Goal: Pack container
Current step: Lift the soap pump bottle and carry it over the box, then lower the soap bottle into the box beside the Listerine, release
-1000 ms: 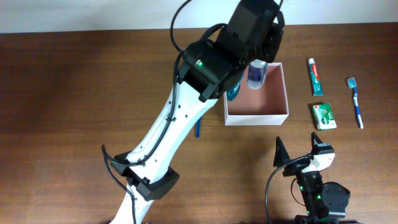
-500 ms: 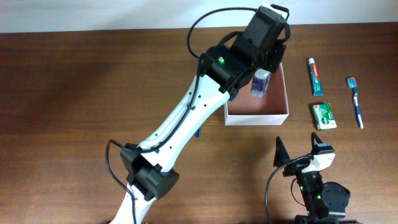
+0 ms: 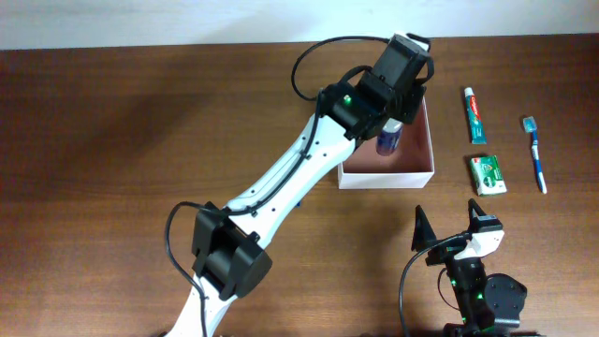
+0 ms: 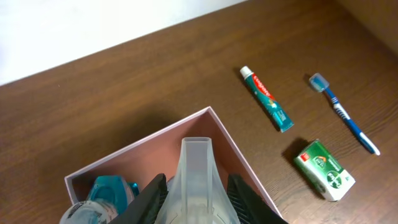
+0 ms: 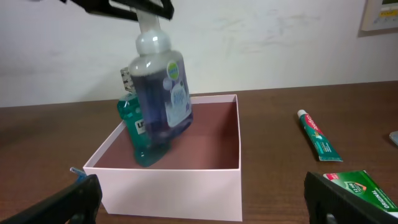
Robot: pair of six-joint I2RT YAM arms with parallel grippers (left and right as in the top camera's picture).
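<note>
The container [image 3: 386, 177] is a square white-walled box with a reddish-brown floor, at the table's back right. It also shows in the left wrist view [image 4: 241, 160] and the right wrist view [image 5: 168, 193]. My left gripper [image 3: 401, 89] is shut on the clear pump head [image 4: 198, 158] of a blue soap bottle [image 5: 158, 93]. It holds the bottle tilted, with its base down inside the container. A teal bottle [image 5: 132, 146] stands in the container's left part, right beside it. My right gripper [image 3: 451, 229] is open and empty, in front of the container.
Right of the container lie a toothpaste tube [image 3: 476, 114], a green box [image 3: 488, 175] and a blue toothbrush [image 3: 536, 154]. A small blue item [image 5: 74, 170] lies by the container's left front corner. The left arm spans the table's middle.
My left arm has moved down with the soap bottle. The bottle now sits lower in the container, beside the teal bottle. The right arm has not moved.
</note>
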